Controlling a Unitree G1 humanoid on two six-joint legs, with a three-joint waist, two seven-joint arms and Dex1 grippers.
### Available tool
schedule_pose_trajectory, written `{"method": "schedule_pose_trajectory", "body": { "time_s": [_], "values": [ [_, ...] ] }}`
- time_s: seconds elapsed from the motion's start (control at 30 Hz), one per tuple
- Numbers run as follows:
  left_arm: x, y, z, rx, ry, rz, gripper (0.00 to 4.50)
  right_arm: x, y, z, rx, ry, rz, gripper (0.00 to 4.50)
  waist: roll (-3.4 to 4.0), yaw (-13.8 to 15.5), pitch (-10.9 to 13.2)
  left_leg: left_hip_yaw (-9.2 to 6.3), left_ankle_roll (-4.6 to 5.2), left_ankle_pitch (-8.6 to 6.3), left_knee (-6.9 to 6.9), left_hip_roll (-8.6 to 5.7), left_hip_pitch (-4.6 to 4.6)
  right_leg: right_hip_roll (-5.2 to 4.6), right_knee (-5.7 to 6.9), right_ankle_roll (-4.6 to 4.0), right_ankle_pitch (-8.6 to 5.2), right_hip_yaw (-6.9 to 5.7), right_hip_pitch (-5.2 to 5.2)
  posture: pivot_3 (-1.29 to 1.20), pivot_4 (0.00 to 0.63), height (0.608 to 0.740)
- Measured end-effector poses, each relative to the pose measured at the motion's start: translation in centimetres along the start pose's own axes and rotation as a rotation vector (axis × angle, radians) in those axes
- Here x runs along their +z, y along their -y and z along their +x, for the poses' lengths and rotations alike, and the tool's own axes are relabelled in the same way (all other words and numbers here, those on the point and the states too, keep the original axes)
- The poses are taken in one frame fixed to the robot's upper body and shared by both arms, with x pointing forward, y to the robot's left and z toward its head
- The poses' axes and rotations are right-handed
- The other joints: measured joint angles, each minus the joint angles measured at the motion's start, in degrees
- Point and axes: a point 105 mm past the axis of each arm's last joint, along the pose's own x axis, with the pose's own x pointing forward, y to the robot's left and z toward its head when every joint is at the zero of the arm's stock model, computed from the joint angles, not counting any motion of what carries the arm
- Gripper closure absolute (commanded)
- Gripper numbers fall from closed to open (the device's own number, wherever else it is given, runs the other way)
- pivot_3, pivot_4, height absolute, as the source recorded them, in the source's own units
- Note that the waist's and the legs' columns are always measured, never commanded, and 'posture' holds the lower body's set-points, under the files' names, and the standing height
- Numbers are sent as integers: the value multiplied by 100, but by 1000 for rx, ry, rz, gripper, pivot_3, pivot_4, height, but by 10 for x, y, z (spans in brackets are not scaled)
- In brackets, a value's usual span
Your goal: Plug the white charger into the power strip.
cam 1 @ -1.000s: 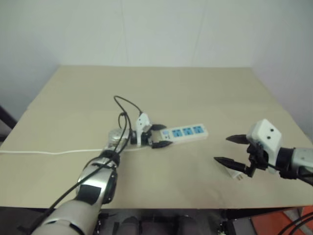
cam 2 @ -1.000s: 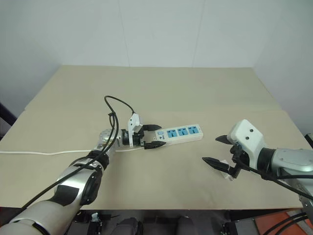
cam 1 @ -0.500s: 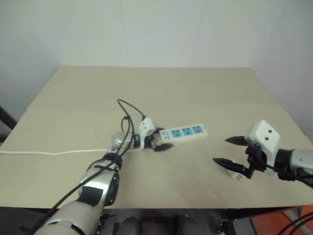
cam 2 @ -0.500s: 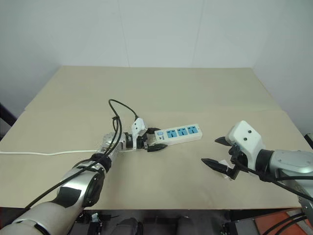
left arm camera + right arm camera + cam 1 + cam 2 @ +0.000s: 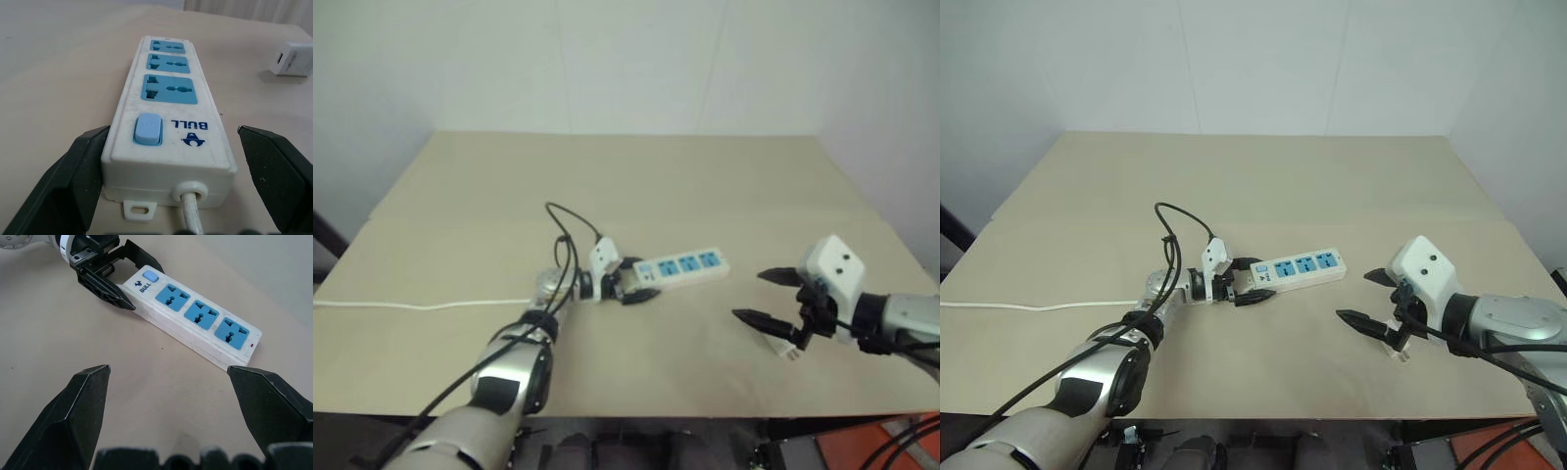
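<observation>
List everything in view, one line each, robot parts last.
long flat white power strip with three blue sockets: one, white and blue, mid-table.
small white cube-shaped charger: one, white, on the table by the right pincer, unplugged.
thin white cord: one, white, running from the strip's switch end towards the table's left edge.
flat beige table: one, beige, against white walls.
left pincer: one, black fingers, astride the strip's switch end, one finger touching, the other apart.
right pincer: one, black fingers, open, above the table by the charger.
</observation>
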Motion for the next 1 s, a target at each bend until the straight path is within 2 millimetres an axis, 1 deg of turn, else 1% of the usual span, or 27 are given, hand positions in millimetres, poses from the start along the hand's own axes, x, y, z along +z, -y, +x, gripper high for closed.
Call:
{"method": "schedule_pose_trajectory", "body": {
  "time_s": [0.03,0.2,0.3,0.4,0.47,0.6,0.7,0.8,1.0],
  "values": [
    [0,0,0,2,1,-1,1200,-1,-1,1,2,-5,1,0,0,0,0,0,0,0,0,0,0,0,0,0,0,0,0,0,150,740],
    [0,0,0,0,1,-2,1236,-4,-3,3,11,-16,7,0,0,0,0,0,0,0,0,0,0,0,0,0,0,0,0,0,150,740],
    [-1,1,-4,-22,-6,5,1236,-7,-2,3,8,-41,23,0,0,-17,0,1,0,0,0,1,0,0,0,0,0,0,-2,0,150,740],
    [-2,2,-14,-61,-12,17,1236,-8,6,3,-12,-102,59,0,1,-59,0,0,0,0,-1,1,0,0,1,-2,1,1,-4,0,150,740],
    [-2,3,-22,-88,-8,21,1236,-8,15,2,-8,-182,87,0,2,-81,-1,1,0,0,-2,2,-1,0,1,-3,1,3,-8,0,150,740],
    [-4,5,-41,-137,-6,33,1236,0,31,2,-21,-268,167,0,2,-126,-1,0,0,0,-3,3,-5,0,0,-4,2,2,-13,0,150,740],
    [-5,12,-52,-205,-1,53,1236,-10,35,8,-19,-406,189,0,3,-132,-1,-2,1,-1,-5,3,-13,-1,-3,-4,2,0,-21,0,150,740],
    [-6,17,-60,-260,-11,71,1236,-17,37,19,-8,-480,220,0,3,-133,-1,-1,1,-1,-4,0,-20,-5,-3,-4,2,0,-26,0,150,740],
    [-6,26,-63,-308,0,98,1236,-32,50,27,-47,-609,256,0,4,-120,-1,-3,1,-1,-5,0,-26,-6,-3,-4,2,-1,-30,0,150,740]
  ]
}}
